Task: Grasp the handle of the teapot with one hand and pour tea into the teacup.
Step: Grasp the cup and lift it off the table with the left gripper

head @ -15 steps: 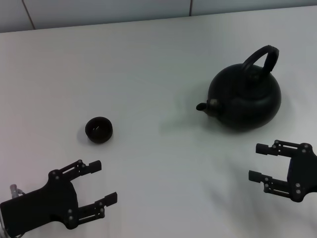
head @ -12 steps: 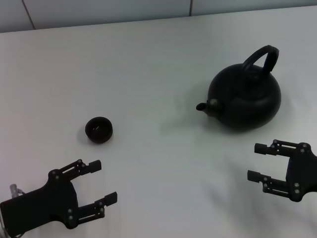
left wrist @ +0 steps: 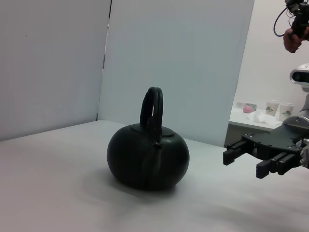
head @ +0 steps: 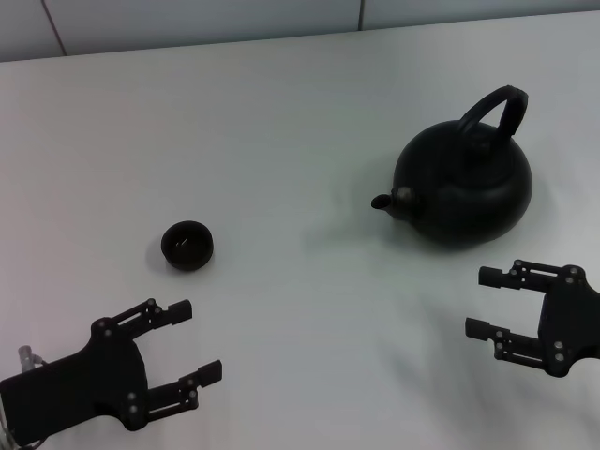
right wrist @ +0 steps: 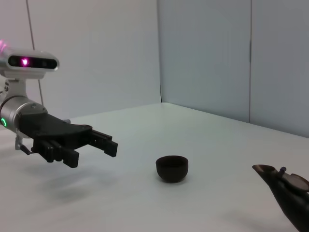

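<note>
The matte black teapot (head: 464, 192) stands on the white table at the right, spout pointing left, its arched handle (head: 495, 111) upright over the lid. It also shows in the left wrist view (left wrist: 147, 162) with its handle (left wrist: 151, 107). The small dark teacup (head: 187, 245) sits at the left centre, also in the right wrist view (right wrist: 172, 168). My right gripper (head: 487, 302) is open and empty, near the table's front right, in front of the teapot. My left gripper (head: 194, 340) is open and empty at the front left, in front of the teacup.
The white table (head: 300, 122) runs back to a wall of pale panels (head: 187, 19). In the left wrist view a side table with cups (left wrist: 270, 110) stands far behind my right gripper (left wrist: 244, 155). The right wrist view shows my left gripper (right wrist: 104, 142).
My right gripper has shifted slightly left. The teapot, teacup and left gripper have not moved.
</note>
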Controlling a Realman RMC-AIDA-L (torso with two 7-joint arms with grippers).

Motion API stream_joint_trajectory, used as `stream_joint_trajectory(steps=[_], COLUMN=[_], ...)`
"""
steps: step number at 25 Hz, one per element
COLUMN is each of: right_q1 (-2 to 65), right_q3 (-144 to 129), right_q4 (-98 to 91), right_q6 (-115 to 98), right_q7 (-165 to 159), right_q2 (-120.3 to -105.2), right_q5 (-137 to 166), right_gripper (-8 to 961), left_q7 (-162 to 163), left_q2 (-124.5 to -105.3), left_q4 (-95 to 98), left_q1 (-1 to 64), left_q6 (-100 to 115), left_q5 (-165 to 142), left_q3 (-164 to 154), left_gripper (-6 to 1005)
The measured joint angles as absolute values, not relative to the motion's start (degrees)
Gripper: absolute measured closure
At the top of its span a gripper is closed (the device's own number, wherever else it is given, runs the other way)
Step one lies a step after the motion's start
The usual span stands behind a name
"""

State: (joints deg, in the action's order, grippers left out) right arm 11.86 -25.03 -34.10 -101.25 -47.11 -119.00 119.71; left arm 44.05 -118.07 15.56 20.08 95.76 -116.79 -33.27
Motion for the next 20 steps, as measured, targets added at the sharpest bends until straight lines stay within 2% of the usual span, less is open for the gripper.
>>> stream_joint_trajectory(steps=[20], right_q1=[11.9], right_q3=[-24.7], right_q4=[-34.5], right_q6=[-101.6], right_q7=[-47.2], right_q2=[-119.03], right_q5=[119.3], right_gripper=[339], left_q7=[34.6], left_q2=[-118.47], left_q4=[10.7], left_q1=[18.3], left_q6=[92.8], left_q5=[-108.9], left_q3=[-17.6], left_gripper=[201])
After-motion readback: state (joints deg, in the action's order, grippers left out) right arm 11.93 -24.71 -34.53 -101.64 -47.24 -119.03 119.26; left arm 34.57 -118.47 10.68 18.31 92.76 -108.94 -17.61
